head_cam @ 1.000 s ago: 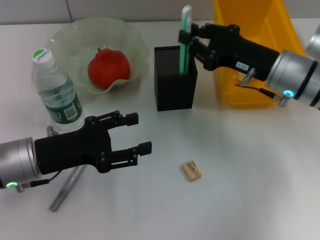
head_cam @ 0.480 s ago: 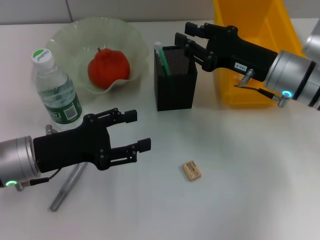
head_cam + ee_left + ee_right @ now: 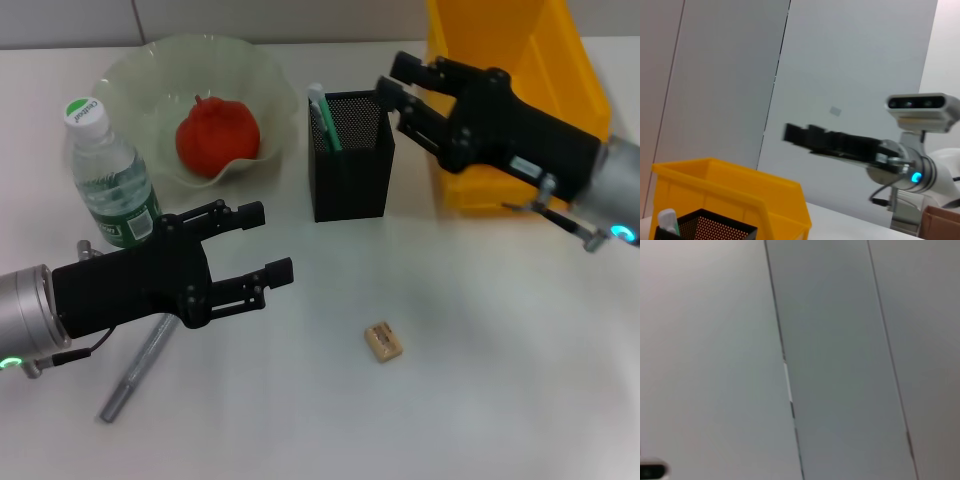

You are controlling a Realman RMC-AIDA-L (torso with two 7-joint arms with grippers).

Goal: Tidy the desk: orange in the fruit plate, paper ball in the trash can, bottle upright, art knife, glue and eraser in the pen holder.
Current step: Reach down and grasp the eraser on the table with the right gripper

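The orange (image 3: 217,135) lies in the pale-green fruit plate (image 3: 135,75). To the plate's left, the bottle (image 3: 110,185) stands upright. The black mesh pen holder (image 3: 350,170) holds the green-and-white glue (image 3: 322,118). My right gripper (image 3: 397,84) hangs open just right of the holder's rim, in front of the yellow trash can (image 3: 520,60). My left gripper (image 3: 268,241) is open well above the table, left of the tan eraser (image 3: 383,341). The grey metal art knife (image 3: 135,370) lies partly under my left arm. The paper ball is out of view.
The left wrist view shows the trash can (image 3: 740,190), the pen holder's rim (image 3: 705,227) and the right arm (image 3: 840,145) above them. The right wrist view shows only a wall. Bare white table lies around the eraser.
My right gripper let go of the glue, which dropped into the pen holder, then drew back to the right. The left gripper shifted slightly to the left.
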